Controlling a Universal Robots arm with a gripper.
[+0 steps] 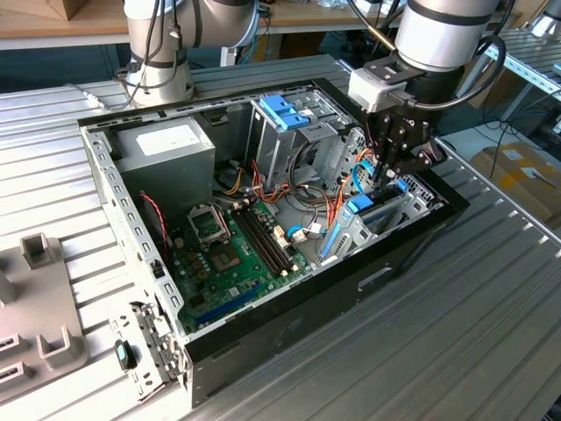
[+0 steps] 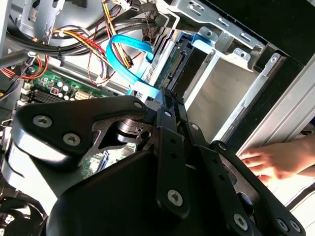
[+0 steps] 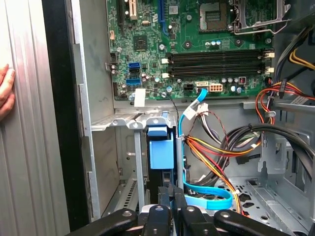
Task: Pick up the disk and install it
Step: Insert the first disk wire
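Nearly all the way in, by my guess: the flat silver-grey disk [image 2: 168,58] in its light blue plastic rail stands on edge in the grey metal drive bay [image 2: 231,83] of the open black computer case [image 1: 412,232]. The black gripper [image 3: 172,200] is shut on nothing, its fingertips at the top of the disk. The linkage hides how deep it sits, and whether it has latched is unclear.

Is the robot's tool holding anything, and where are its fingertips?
The tool appears to hold nothing, its shut fingertips at the top of the disk, with the disk standing on edge in the drive bay.
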